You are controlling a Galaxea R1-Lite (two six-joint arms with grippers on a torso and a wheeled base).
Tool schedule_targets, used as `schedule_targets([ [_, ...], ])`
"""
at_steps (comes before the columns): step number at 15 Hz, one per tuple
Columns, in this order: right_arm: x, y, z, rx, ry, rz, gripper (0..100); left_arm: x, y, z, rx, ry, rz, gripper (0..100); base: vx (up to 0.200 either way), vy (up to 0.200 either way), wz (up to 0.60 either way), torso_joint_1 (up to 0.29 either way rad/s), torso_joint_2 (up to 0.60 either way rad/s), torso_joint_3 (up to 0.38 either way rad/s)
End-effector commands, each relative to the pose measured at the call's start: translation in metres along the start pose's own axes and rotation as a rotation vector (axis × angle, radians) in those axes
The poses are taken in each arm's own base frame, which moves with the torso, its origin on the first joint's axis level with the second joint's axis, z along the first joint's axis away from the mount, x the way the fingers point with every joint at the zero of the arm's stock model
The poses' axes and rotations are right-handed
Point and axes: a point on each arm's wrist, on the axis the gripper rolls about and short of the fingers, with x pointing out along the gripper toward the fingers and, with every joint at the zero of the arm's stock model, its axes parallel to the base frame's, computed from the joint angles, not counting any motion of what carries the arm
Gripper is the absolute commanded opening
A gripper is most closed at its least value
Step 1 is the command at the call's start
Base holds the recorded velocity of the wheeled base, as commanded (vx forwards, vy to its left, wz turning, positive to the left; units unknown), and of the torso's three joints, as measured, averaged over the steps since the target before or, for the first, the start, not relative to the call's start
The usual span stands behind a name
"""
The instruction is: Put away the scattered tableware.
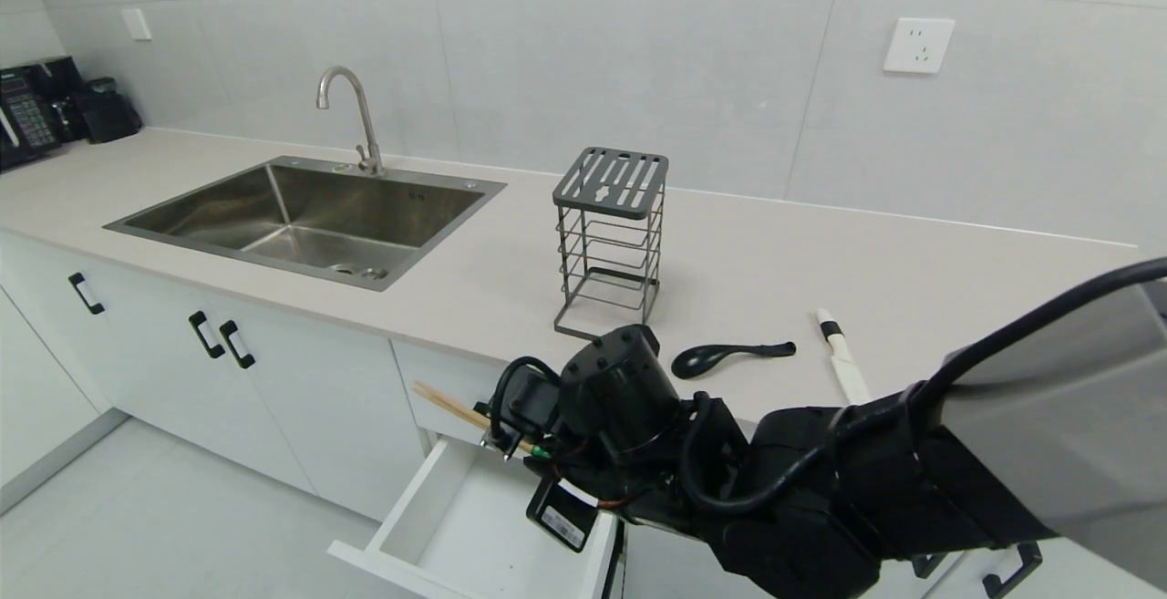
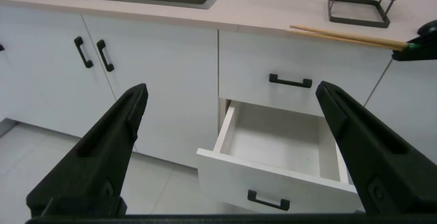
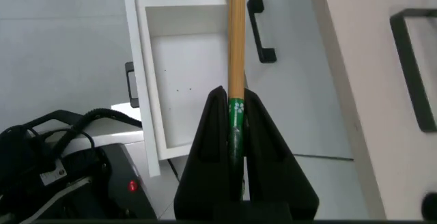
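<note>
A pair of wooden chopsticks sticks out level from my right gripper, which is shut on their green-marked end, above the open white drawer. In the right wrist view the fingers pinch the chopsticks over the drawer. A black spoon and a white utensil with a black band lie on the counter. My left gripper is open, above counter height before the cabinets, facing the drawer; the chopsticks show beyond it.
A dark wire rack stands on the counter behind the spoon. The steel sink with its tap is at the left. A shut drawer with a black handle sits above the open one. Cabinet doors lie to the left.
</note>
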Motion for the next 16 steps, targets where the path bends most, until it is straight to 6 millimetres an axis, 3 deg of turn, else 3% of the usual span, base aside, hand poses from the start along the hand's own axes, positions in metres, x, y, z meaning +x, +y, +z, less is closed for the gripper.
schedule_targets([
  [1,0.010,0.002,0.006,-0.004,-0.016,0.003,0,0.000,0.000,0.000,-0.001,0.002,0.001,100,0.000,0.000,0.00,-0.207,0.37,0.173],
  [16,0.033,0.009,-0.001,0.006,-0.047,0.000,0,0.000,0.000,0.000,0.000,0.000,0.001,100,0.000,0.000,0.00,-0.133,0.26,0.127],
])
